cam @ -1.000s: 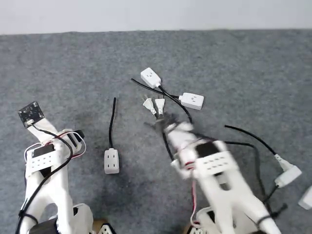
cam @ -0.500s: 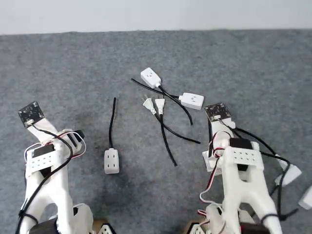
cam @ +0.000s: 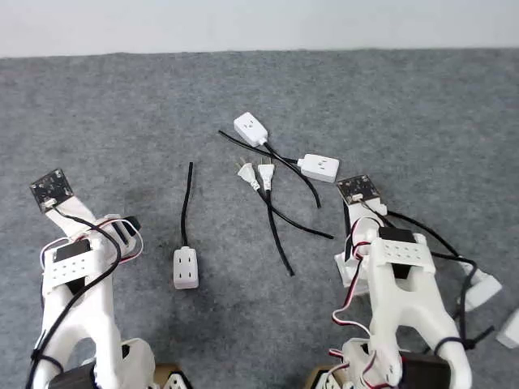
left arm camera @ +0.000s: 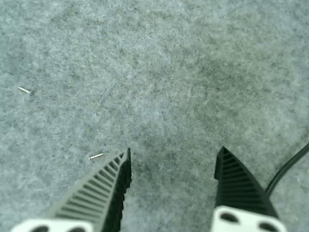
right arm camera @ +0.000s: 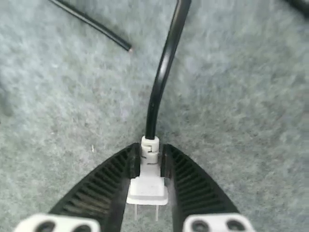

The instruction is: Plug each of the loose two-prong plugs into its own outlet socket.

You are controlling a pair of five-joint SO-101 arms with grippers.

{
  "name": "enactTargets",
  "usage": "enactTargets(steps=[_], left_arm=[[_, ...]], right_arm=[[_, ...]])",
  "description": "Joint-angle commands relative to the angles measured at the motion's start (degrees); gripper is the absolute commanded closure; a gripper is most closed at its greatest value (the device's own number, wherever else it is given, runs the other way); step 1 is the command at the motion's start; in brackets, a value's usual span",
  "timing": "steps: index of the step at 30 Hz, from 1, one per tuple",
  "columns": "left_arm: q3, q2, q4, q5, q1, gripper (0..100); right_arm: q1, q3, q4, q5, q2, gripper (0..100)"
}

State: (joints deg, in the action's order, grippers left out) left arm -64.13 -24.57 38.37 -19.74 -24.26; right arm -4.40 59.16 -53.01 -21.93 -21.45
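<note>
Jaws of the right gripper (right arm camera: 149,151) are clamped on a white two-prong plug (right arm camera: 147,187). One ribbed black finger presses each side of its body, and its two metal prongs point back toward the wrist. The held plug's black cord (right arm camera: 163,77) runs away from the gripper across the grey carpet (right arm camera: 251,96), and the cut end of another cord (right arm camera: 91,21) lies farther off. The left gripper (left arm camera: 175,154) hangs over bare carpet with its jaws wide apart and nothing between them. Two small metal pins lie on the carpet there, one pin (left arm camera: 95,156) just beside a fingertip and the other pin (left arm camera: 25,90) farther out. From the high view, the left arm (cam: 77,267) stands at the near left and the right arm (cam: 395,267) at the near right. Between them lies a white outlet block (cam: 186,267), its cord stretching toward the far side. Farther out near the middle, a loose plug (cam: 245,173) and a second loose plug (cam: 265,173) lie side by side, their cords crossing as they trail back toward the arms. Just beyond them sit a far socket (cam: 250,128) and a right-hand socket (cam: 319,166), both white and neither with a plug in it. A white connector (cam: 481,289) lies at the right edge, partly behind the right arm, and I cannot tell whether it is a plug or a socket.
</note>
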Motion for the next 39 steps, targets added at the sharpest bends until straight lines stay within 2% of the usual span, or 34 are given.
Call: enactTargets(steps=[1,19,30,35,39], left_arm=[[2.42,0.09,-0.62,-0.62,-0.18,73],[2.42,0.09,-0.62,-0.62,-0.18,73],[2.42,0.09,-0.62,-0.62,-0.18,73],[2.42,0.09,-0.62,-0.62,-0.18,73],[2.42,0.09,-0.62,-0.62,-0.18,73]], right_arm=[[-0.4,-2.55,0.66,-0.35,-0.4,95.0],[2.15,-2.46,1.8,-0.88,0.22,91.9],[2.33,-2.2,-0.57,-4.57,0.31,91.7],[2.15,-2.11,-1.63,-4.84,0.31,86.6],[2.15,-2.11,-1.27,-4.66,0.31,90.5]])
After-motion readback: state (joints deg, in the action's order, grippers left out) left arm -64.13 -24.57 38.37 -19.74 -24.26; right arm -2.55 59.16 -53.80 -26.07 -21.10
